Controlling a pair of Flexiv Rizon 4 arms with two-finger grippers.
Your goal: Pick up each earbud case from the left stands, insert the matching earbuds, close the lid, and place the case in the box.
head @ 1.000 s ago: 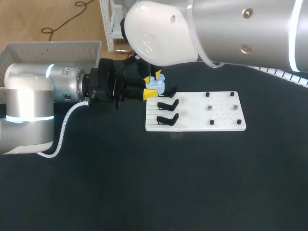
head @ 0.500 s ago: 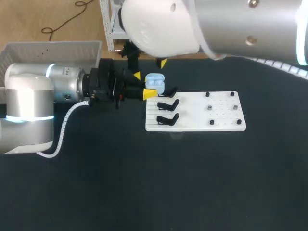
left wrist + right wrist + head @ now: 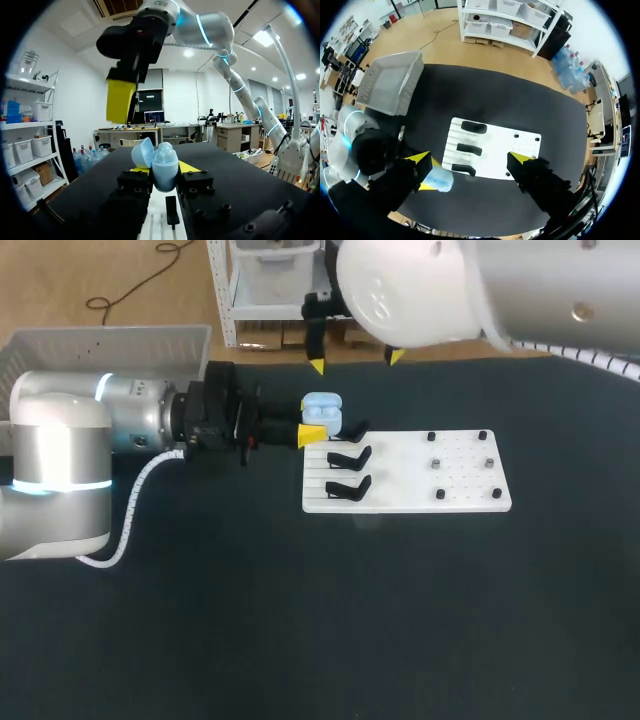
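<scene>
Head view: the left gripper (image 3: 305, 426) comes in from the left and is clamped on a pale blue case (image 3: 322, 412). The case is at the far left corner of the white board (image 3: 420, 480), just beside the farthest of the black stands (image 3: 348, 457). The right gripper (image 3: 357, 361) hangs over the far edge of the table (image 3: 300, 620), fingers spread wide, holding nothing. A grey box (image 3: 110, 340) sits at the far left.

Left wrist view: the case (image 3: 164, 162) is pinched between the yellow tips, its lid tipped open.

Right wrist view: the right gripper (image 3: 470, 159) is high above the board (image 3: 495, 145). The case (image 3: 439, 180) is at the board's corner, well apart from the box (image 3: 390, 82).
</scene>
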